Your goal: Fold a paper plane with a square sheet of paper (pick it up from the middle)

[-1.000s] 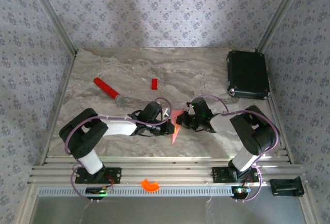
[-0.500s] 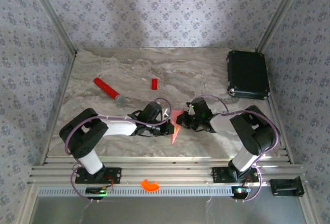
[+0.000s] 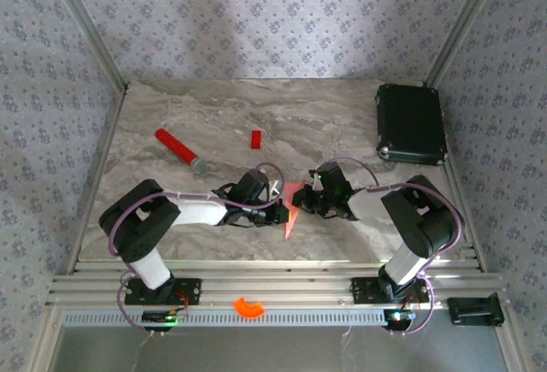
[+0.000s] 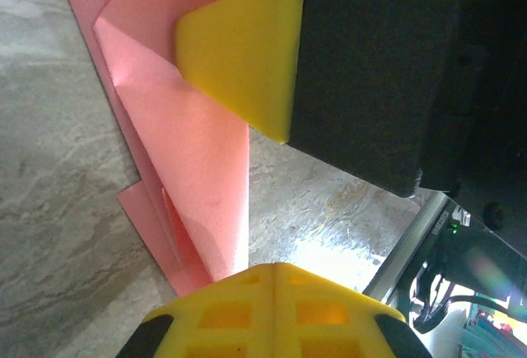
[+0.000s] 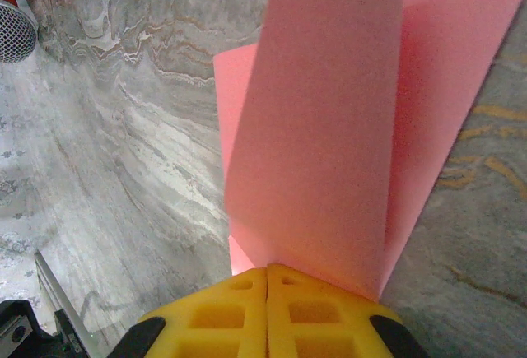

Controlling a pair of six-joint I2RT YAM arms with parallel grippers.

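Two grippers meet at the paper sheet (image 3: 291, 218), which lies near mid-table (image 3: 214, 115) twd the front edge. The sheet is a narrow creased pink shape w/ several layers, not a flat square. One flap stands up off the marble; the rest lies flat.

Left gripper (image 4: 274, 269): fingers together, and the pointed end of the fold runs under their left side, not into the seam, so it looks pressed on the paper. Right gripper (image 5: 267, 271): fingers together w/ the tall flap rising straight out between them, so it's clamped on that flap. One of its yellow pads (image 4: 239, 53) sits just above the fold in the left wrist view.

Handling, my read:
- The paper is v. light, thin and floppy, w/ no stiffness except along the creases.
- It prob slides easily on the smooth stone, so it needs one side pinned while the other side folds.
- It tears or crumples if the arms pull apart, so keep some slack.
- Best hold is on the multi-layer folded edge near the centre crease. That part is stiffer and won't buckle, while single-layer corners will just bend.
- A light squeeze is enough, since the foam pads grip ok.
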